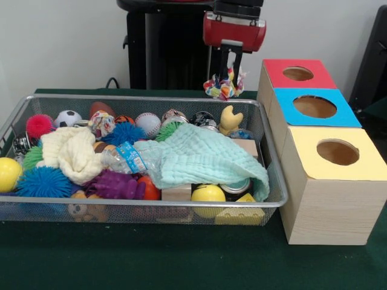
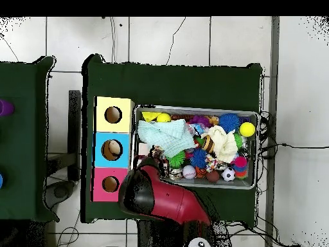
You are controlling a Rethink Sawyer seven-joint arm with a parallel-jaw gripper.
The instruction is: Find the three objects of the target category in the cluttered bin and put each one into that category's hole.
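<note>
A dark green cloth [image 1: 181, 266] covers the table, and in the overhead view it lies over a floor of pale tiles [image 2: 167, 38] with thin cables [image 2: 283, 146] trailing near the table's edge. Another table with a green cover [image 2: 22, 138] stands apart to the side in that view, and a small purple thing [image 2: 5, 107] rests at its edge.

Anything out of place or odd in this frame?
Nothing spilled. The end effector dangles a multicoloured knotted rope toy above the wire mesh bin, beside the red-topped wooden box.
</note>
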